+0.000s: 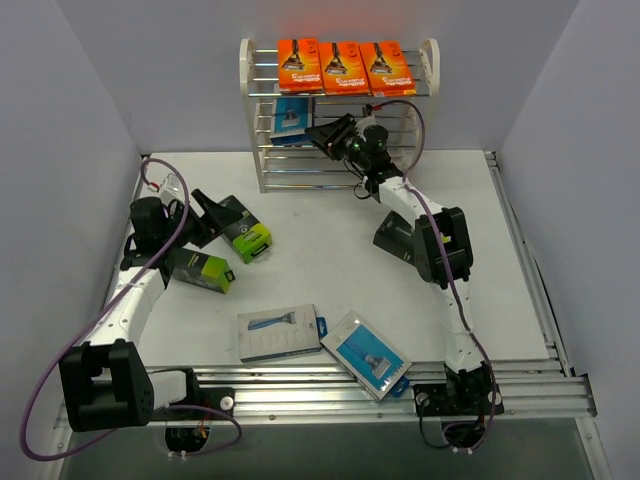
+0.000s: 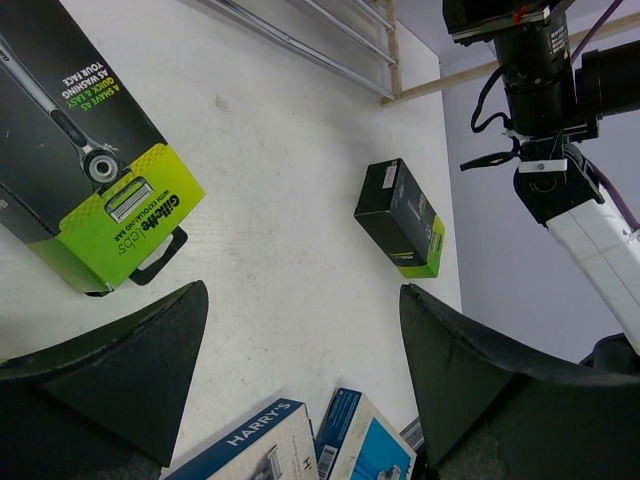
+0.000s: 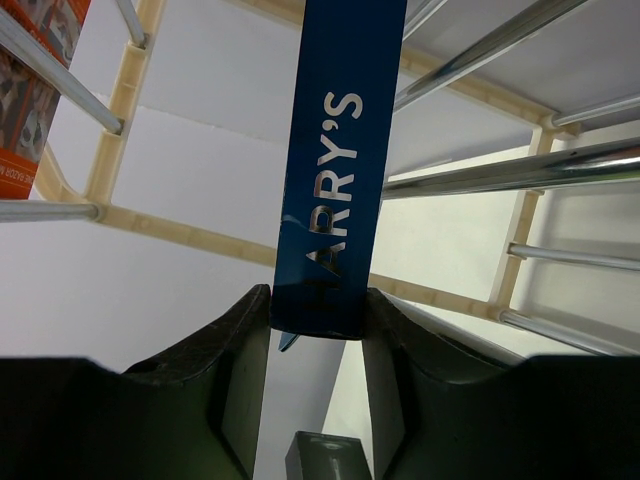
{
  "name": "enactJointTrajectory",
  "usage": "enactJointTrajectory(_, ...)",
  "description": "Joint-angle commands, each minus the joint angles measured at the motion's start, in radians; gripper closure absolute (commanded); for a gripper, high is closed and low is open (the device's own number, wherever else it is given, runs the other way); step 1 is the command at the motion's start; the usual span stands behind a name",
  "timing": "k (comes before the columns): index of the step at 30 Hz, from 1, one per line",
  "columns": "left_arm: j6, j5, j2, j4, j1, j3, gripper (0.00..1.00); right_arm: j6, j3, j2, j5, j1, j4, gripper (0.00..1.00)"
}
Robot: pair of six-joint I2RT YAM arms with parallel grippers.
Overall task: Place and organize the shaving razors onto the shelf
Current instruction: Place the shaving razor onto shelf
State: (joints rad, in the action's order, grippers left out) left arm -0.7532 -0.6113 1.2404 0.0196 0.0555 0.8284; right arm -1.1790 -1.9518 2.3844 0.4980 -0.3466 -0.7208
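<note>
The shelf [image 1: 247, 75] stands at the back with three orange razor cards [image 1: 343, 66] side by side on its top tier. My right gripper [image 1: 326, 134] reaches into the tier below, shut on the edge of a blue Harry's pack [image 1: 291, 116]. The right wrist view shows the pack [image 3: 340, 150] upright between the fingers of that gripper [image 3: 318, 300], among the shelf rods [image 3: 500, 175]. My left gripper [image 1: 200, 228] is open and empty [image 2: 302, 292] over the table. Near it lie two black-and-lime boxes [image 1: 247, 236] [image 1: 201, 269]. A third box [image 2: 400, 218] lies beside the right arm.
Two blue-grey flat packs [image 1: 280, 332] [image 1: 371, 353] lie near the front edge, and their ends show low in the left wrist view [image 2: 250, 445] [image 2: 365, 445]. The right arm [image 1: 437, 245] stretches across the table's right half. White walls close in the sides.
</note>
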Motion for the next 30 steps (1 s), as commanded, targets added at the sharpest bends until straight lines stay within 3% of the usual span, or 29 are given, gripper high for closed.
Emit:
enactJointTrajectory(1,-0.005,-0.022,-0.001,0.063,0.009,0.011,0.14,0.013,-0.045,-0.005,0.014,0.008,-0.049,0.67)
enactJointTrajectory(2,-0.003,-0.022,-0.002,0.062,0.012,0.011,0.14,0.013,-0.042,-0.008,0.014,0.009,-0.049,0.61)
enactJointTrajectory(7,-0.006,-0.024,-0.002,0.066,0.012,0.009,0.14,0.013,-0.041,-0.017,0.013,0.012,-0.043,0.51)
enactJointTrajectory(9,-0.006,-0.024,-0.002,0.068,0.01,0.008,0.14,0.012,-0.041,-0.022,0.01,0.012,-0.039,0.44)
enactJointTrajectory(10,-0.006,-0.025,-0.004,0.068,0.01,0.008,0.14,0.009,-0.041,-0.022,0.01,0.014,-0.035,0.35)
enactJointTrajectory(13,-0.006,-0.025,-0.006,0.069,0.012,0.008,0.14,0.007,-0.041,-0.03,0.013,0.018,-0.028,0.28)
enactJointTrajectory(30,-0.008,-0.03,-0.018,0.069,0.014,0.006,0.14,0.033,-0.01,-0.083,0.014,0.023,0.04,0.24)
